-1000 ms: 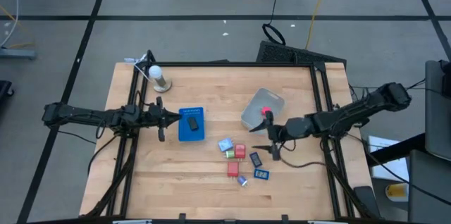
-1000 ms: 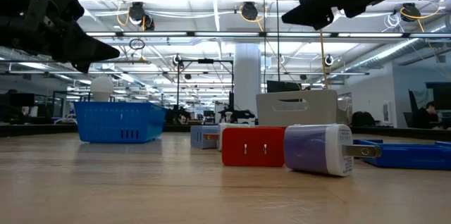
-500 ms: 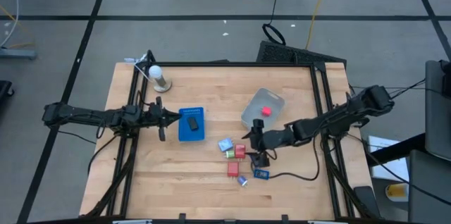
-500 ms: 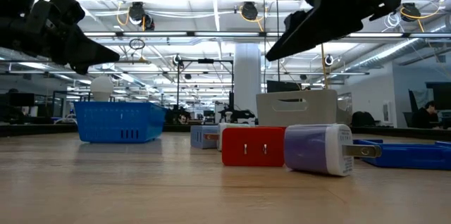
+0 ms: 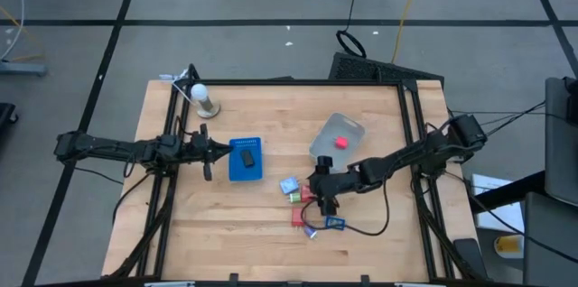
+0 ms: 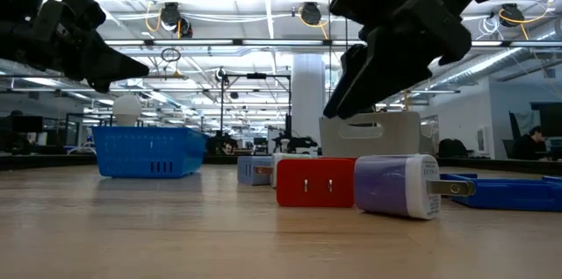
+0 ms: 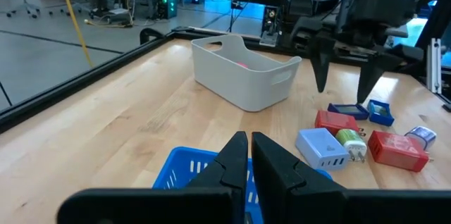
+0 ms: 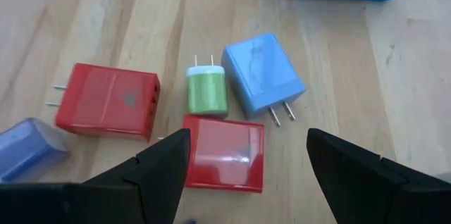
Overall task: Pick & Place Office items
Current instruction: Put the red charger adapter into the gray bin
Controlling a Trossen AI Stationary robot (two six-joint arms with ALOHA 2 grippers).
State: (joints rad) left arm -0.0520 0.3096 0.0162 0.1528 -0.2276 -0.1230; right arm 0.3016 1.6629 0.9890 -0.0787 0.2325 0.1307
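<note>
Small office pieces lie flat in a cluster on the table: a light blue block (image 5: 289, 185), a green one (image 5: 294, 198), red blocks (image 5: 307, 194) (image 5: 298, 217), a pale blue one (image 5: 312, 231) and a dark blue one (image 5: 334, 224). My right gripper (image 5: 323, 189) hovers open above the cluster; in the right wrist view its fingers stand either side of a red block (image 8: 225, 152) without touching it. My left gripper (image 5: 209, 152) waits shut beside the blue tray (image 5: 244, 170), which holds a black piece (image 5: 247, 157). The grey tub (image 5: 330, 129) holds a red piece (image 5: 341, 142).
A white bulb-like object on a stand (image 5: 203, 99) sits near the far left corner. The grey tub stands just beyond the cluster, the blue tray to its left. A cable (image 5: 361, 228) loops on the table by the right arm. Bare wood lies along the near edge.
My right gripper has travelled from beside the grey tub toward the table's left and near side, and has come down over the cluster of pieces, staying open. The left arm has kept still.
</note>
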